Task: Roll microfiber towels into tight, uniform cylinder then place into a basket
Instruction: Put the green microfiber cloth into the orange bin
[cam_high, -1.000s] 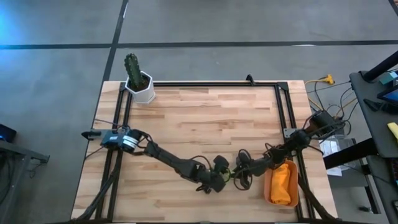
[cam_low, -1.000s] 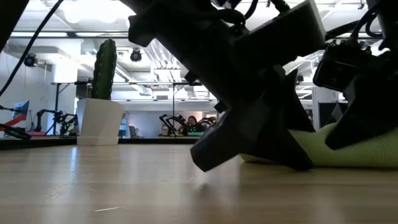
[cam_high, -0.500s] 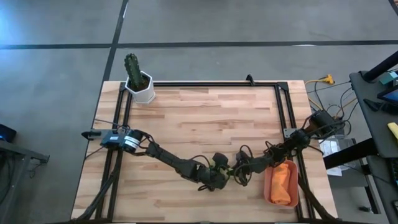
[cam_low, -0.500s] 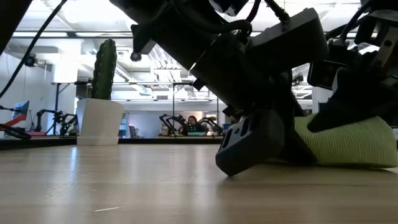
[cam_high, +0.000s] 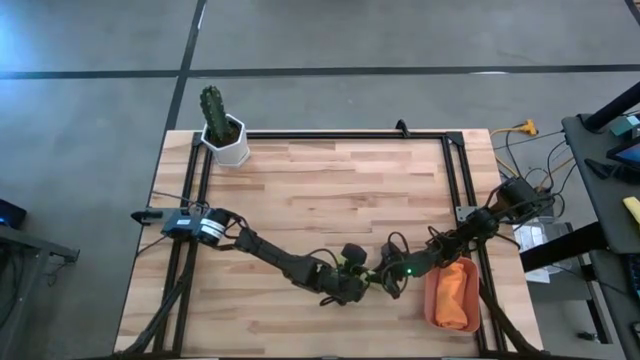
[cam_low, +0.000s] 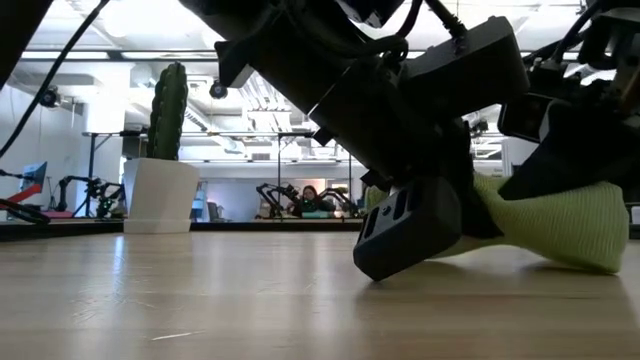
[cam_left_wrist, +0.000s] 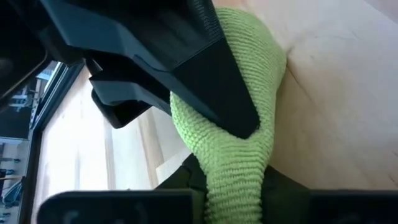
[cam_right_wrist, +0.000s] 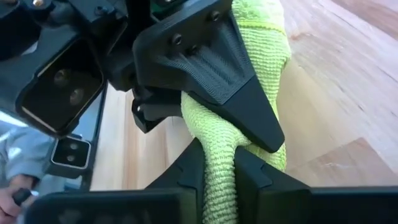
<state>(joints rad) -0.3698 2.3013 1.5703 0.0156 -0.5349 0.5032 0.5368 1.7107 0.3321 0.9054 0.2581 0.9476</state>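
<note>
Green towel (cam_right_wrist: 242, 134) pinched at both ends, roll nearly finished.
It is clamped by left gripper (cam_left_wrist: 233, 186) and right gripper (cam_right_wrist: 219, 165); carrying to the basket (cam_high: 432, 300) beside the orange towel (cam_high: 455, 295) is judged next.

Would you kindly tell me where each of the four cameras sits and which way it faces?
High view: overhead, straight down on the table; both arms, orange towel in the basket.
Low view: table height, facing the room; arms over the green towel.
Left wrist view: on the left arm; left hand pinching that towel.
Right wrist view: on the right arm; right hand pinching it.
All four share the green towel; high and low share the cactus.
</note>
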